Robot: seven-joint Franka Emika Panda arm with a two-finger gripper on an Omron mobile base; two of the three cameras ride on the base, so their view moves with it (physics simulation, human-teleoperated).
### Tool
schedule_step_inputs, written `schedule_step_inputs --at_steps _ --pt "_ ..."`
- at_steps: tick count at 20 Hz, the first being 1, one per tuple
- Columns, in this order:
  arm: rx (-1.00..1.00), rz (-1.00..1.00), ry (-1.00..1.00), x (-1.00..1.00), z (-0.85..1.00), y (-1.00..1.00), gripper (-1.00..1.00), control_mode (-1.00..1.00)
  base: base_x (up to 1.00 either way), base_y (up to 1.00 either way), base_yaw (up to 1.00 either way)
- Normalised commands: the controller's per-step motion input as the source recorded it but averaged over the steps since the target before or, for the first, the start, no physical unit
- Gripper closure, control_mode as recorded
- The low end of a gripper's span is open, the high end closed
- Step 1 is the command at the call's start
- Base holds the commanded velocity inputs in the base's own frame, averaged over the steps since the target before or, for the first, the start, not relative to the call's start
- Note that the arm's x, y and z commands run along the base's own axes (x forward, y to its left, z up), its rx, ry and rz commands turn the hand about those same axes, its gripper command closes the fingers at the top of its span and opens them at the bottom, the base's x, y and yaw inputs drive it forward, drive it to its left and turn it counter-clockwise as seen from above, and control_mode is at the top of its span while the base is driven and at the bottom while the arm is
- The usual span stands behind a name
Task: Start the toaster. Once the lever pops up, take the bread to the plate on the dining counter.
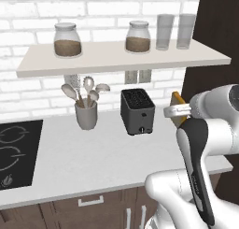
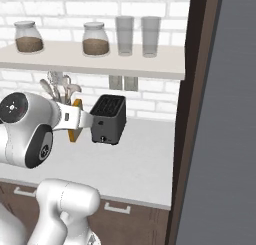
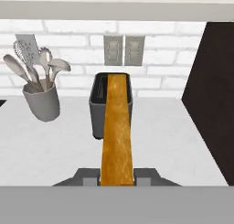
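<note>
Gripper (image 3: pixel 117 181) clamped on bread (image 3: pixel 117 131), mid-frame in hand view, off the toaster (image 1: pixel 137 110). Risk: edge-on grip may let the slice pivot or slip en route to plate, or clip dark panel (image 2: pixel 192 109) at right.

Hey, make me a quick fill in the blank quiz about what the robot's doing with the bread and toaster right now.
1. The hand is shut on the ____.
2. The bread is held clear of the toaster, whose slots are ____.
3. Left of the toaster stands a cup of ____.
4. On the shelf beside the two jars stand two ____.

Missing words: bread; empty; utensils; glasses
</note>
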Motion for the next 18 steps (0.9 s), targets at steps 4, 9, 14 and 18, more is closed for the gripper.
schedule_step_inputs --at_steps 4,9,14,18 --pt "0.0 0.0 0.0 0.0 0.0 0.0 1.0 1.0 -0.57 0.0 0.11" --pt "0.0 0.0 0.0 0.0 0.0 0.0 1.0 1.0 -0.59 0.11 0.39" --pt "0.0 0.0 0.0 0.0 0.0 0.0 1.0 1.0 -0.53 0.43 0.68" --pt "0.0 0.0 0.0 0.0 0.0 0.0 1.0 1.0 -0.36 0.47 0.86"
